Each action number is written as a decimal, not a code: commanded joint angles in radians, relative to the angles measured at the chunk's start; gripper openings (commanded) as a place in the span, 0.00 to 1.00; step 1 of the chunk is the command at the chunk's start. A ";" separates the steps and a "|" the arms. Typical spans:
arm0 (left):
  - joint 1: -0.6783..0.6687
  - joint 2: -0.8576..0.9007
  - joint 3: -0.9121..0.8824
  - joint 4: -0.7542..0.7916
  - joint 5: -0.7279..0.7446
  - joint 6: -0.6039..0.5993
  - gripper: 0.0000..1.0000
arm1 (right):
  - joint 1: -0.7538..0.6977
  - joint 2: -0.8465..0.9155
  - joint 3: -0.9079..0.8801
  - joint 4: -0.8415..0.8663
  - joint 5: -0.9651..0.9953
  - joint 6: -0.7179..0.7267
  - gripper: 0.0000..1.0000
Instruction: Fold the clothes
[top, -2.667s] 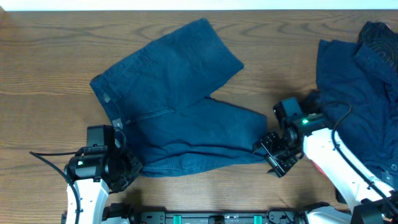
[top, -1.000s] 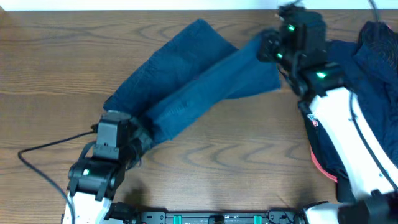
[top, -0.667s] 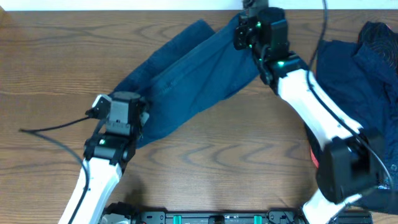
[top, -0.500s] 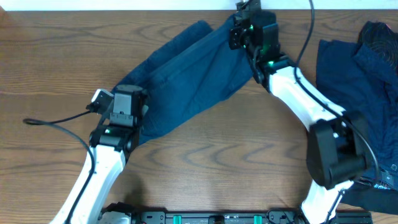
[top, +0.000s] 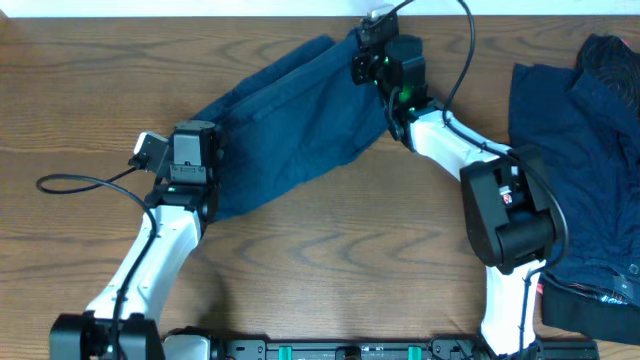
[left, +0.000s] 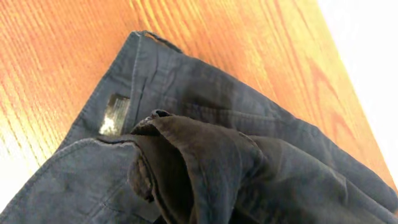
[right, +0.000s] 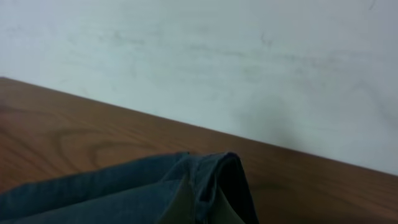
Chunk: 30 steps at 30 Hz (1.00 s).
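On the wooden surface I see the navy shorts doubled over in a diagonal band from left of centre to the far edge, with more dark clothes heaped at the right. My left claw is clenched on the waistband end, and my right claw on the hem end.

Robot lab workstation, wood-grain table, plain white wall, cabled left arm, right arm
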<state>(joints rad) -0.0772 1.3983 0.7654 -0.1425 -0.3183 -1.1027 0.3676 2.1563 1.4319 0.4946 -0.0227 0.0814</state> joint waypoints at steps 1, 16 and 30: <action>0.032 0.027 -0.008 0.025 -0.062 -0.003 0.07 | 0.015 0.027 0.027 0.046 0.037 -0.019 0.01; 0.197 0.091 -0.008 0.254 0.038 0.090 0.64 | -0.008 -0.013 0.027 -0.045 0.098 -0.015 0.99; 0.166 0.072 -0.008 0.180 0.404 0.479 0.59 | -0.136 -0.188 0.026 -0.858 -0.153 0.135 0.84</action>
<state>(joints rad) 0.0990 1.4746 0.7635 0.0502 0.0257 -0.7444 0.2356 1.9472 1.4563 -0.3275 -0.0460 0.1902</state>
